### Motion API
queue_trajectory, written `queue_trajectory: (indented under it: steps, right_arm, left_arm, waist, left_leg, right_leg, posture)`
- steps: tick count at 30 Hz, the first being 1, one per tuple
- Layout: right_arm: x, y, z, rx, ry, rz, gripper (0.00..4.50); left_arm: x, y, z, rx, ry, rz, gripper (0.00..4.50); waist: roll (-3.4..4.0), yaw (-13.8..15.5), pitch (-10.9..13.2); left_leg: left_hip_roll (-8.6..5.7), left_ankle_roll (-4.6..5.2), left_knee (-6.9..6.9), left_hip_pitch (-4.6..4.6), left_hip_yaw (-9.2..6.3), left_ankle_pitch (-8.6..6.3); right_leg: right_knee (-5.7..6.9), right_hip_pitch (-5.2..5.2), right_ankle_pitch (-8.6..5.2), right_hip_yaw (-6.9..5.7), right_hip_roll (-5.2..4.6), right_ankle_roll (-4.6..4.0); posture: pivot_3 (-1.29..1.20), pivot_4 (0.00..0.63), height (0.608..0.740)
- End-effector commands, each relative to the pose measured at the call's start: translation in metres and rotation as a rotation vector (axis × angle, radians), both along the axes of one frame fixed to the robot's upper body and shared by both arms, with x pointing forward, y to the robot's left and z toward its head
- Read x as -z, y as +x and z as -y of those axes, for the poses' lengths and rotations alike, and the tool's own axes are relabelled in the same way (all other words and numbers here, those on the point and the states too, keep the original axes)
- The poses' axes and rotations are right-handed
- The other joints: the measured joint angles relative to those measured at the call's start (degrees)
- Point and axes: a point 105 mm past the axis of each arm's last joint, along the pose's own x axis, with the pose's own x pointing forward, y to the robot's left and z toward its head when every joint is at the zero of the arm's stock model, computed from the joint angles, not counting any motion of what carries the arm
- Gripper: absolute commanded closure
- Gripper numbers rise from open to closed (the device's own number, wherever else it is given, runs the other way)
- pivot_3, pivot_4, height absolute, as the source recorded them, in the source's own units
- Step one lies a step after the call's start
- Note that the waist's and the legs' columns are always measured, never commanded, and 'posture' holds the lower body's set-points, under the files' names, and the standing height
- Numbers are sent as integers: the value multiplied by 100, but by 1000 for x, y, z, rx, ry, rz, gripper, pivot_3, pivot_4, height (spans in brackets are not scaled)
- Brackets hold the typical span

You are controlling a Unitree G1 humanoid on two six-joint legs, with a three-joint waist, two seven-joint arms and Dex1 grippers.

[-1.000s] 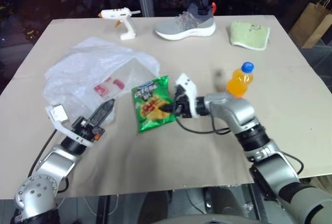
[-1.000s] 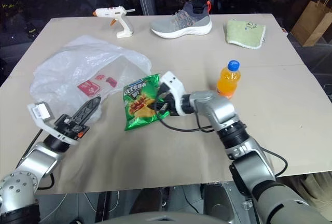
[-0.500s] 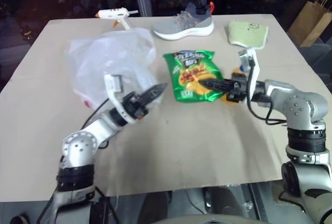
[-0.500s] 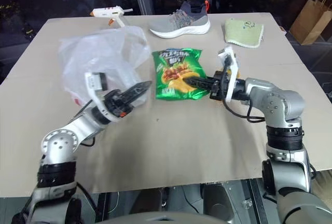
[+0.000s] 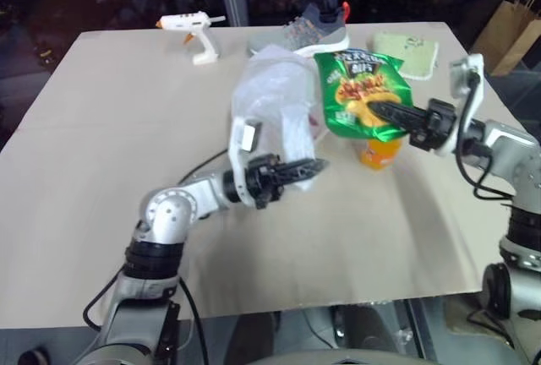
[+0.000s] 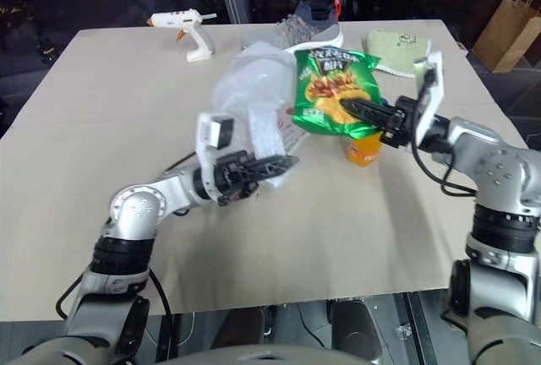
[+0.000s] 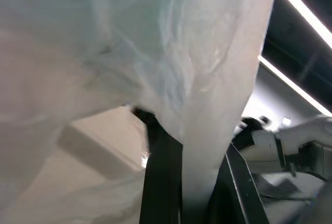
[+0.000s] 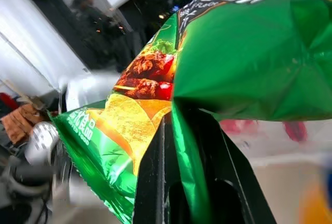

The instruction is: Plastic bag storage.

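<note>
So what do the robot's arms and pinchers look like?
Both arms are shiny silver-grey metal with round joints and black rings. Each ends in two thin black fingers, the left gripper and right gripper, with a small white box on each wrist and black cables trailing.

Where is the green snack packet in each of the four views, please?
Left eye view: green snack packet hangs upper right of centre, held by the right gripper, above the orange bottle.
Right eye view: packet upper centre, same grip.
Left wrist view: I cannot find it; the plastic bag covers the picture.
Right wrist view: the packet spreads across the upper half.
Shared landmark: the white glue gun in both eye views.
</note>
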Motion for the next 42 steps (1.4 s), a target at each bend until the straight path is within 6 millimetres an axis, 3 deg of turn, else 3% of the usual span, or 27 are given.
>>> queue_trajectory:
  steps: [1,5,12,16,20,24,29,31,34,36,38,40,42]
  right_arm:
    - [-26,-27,6,-74,57,93,4395]
    - [-19,-46,-3,-176,67,49,4395]
    - [16,-27,-52,-237,81,-101,4395]
    - [20,-21,-67,-278,106,-133,4395]
    - [20,15,-83,-178,121,-163,4395]
    - [21,33,-103,-178,134,-176,4395]
    - [30,73,-146,-43,113,-227,4395]
    - [32,77,-167,-42,85,-219,4395]
    - [24,72,-187,-78,101,-193,3051]
    - [24,69,-189,-85,87,-170,2071]
    - [31,42,-181,-249,38,-129,991]
    - [43,36,-162,-241,-22,-123,29]
    - [52,40,-145,-171,-80,-112,29]
  left_arm:
    - [-36,4,-25,-128,-85,104,4500]
    - [-63,7,-49,-234,-207,110,4500]
    - [-59,-3,-41,-190,-238,49,4500]
    - [-61,-1,-38,-190,-260,41,4500]
    - [-53,-16,-27,-95,-220,26,4500]
    - [-45,-24,-20,-52,-194,13,4500]
    - [-41,-24,-12,-15,-191,8,4500]
    - [-41,-22,-11,-20,-196,8,4500]
    - [-41,-18,-11,-46,-217,14,4500]
    - [-43,-14,-16,-79,-239,16,4500]
    - [-47,-8,-24,-130,-272,21,4500]
    - [-52,-1,-34,-186,-307,30,4500]
    - [-57,4,-42,-229,-348,31,4500]
  waist:
    - [1,2,2]
    - [0,9,2]
    - [0,-10,3]
    - [0,16,3]
    - [-1,-17,3]
    - [3,-15,5]
    - [3,-27,6]
    - [4,-27,6]
    - [4,-11,6]
    - [4,-3,6]
    - [4,34,5]
    - [3,59,5]
    - [3,59,5]
  left_leg:
    - [-1,0,0,-1,1,0]
    - [1,0,3,-7,-9,0]
    - [2,0,8,5,0,0]
    - [-1,-1,12,-1,-6,1]
    - [-2,-1,15,-3,-4,1]
    - [2,-2,7,3,-5,1]
    - [1,-2,9,5,3,1]
    - [2,-3,9,6,1,1]
    - [2,-5,4,2,-2,3]
    - [1,-11,6,-13,-3,6]
    - [-5,-25,16,-39,-15,15]
    - [-13,-25,23,-55,-30,15]
    - [-16,-23,23,-55,-30,14]
  right_leg:
    - [-1,0,0,1,-2,1]
    - [-2,0,0,-8,-2,1]
    - [13,1,1,2,2,2]
    - [11,0,1,-4,1,1]
    - [8,0,1,-3,-1,2]
    - [11,-1,0,-2,5,-1]
    - [13,-4,2,5,4,0]
    - [16,-4,1,4,6,-1]
    - [13,-7,1,1,6,-2]
    - [7,-17,1,-2,3,-2]
    - [5,-30,3,-15,-6,-1]
    - [-3,-35,3,-30,-15,-1]
    - [-2,-34,3,-31,-20,0]
  posture:
    - [0,150,740]
    - [0,150,740]
    - [0,150,740]
    - [0,150,740]
    - [0,150,740]
    - [0,150,740]
    - [0,150,740]
    - [0,150,740]
    - [0,150,740]
    - [0,150,740]
    - [0,150,740]
    - [0,150,740]
    - [0,150,740]
